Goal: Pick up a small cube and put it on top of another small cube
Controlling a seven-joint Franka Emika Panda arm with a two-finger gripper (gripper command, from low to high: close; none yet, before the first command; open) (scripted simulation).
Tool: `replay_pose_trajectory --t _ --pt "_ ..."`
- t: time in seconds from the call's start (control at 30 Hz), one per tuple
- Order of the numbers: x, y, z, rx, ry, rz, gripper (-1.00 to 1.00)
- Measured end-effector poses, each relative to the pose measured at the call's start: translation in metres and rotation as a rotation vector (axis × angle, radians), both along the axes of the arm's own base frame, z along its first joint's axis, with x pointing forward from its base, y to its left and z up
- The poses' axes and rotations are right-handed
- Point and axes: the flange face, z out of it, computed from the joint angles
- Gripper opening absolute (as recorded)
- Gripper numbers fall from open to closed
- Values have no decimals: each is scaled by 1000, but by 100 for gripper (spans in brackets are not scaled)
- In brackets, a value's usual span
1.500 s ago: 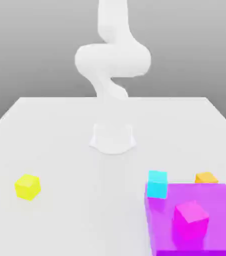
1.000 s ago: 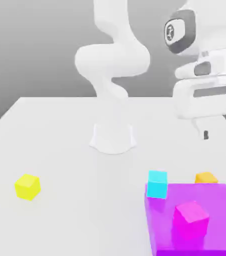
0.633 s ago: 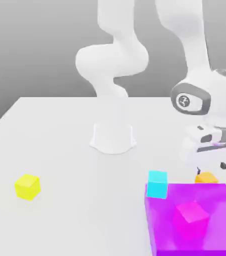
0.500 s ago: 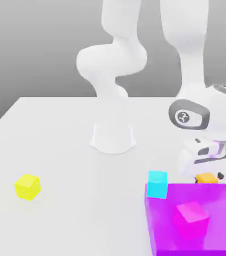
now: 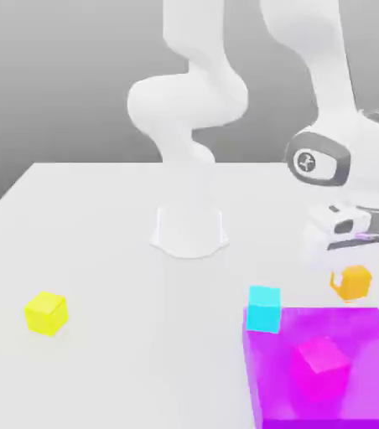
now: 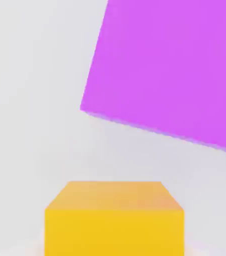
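In the exterior view, an orange cube [image 5: 354,282] is grasped by the claw [image 5: 352,270] of a white robot arm [image 5: 319,84], just beyond a purple block [image 5: 369,356] at the right. A magenta cube [image 5: 320,369] is seen on the block, a cyan cube [image 5: 264,309] by its left corner, and a yellow cube [image 5: 47,313] well apart at the left, on a white table [image 5: 142,335].

In the hand view, the orange cube is shown close up, apart from the purple block.

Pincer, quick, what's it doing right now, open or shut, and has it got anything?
Pincer: closed on the orange cube, holding it up behind the purple block.
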Motion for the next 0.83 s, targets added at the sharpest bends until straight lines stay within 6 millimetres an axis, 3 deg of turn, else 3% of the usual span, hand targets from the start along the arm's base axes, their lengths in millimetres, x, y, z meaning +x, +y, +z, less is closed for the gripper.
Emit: replay_pose_trajectory --t 0.27,0.53,0.7,0.73,0.83 --pt "42 -64 52 2 -1 -309 -100" --pt "63 -137 96 3 2 -619 -100" --pt "66 -145 53 -1 1 -654 -100" --pt "65 -145 43 1 2 -653 100" --pt "65 -145 43 1 2 -653 100"
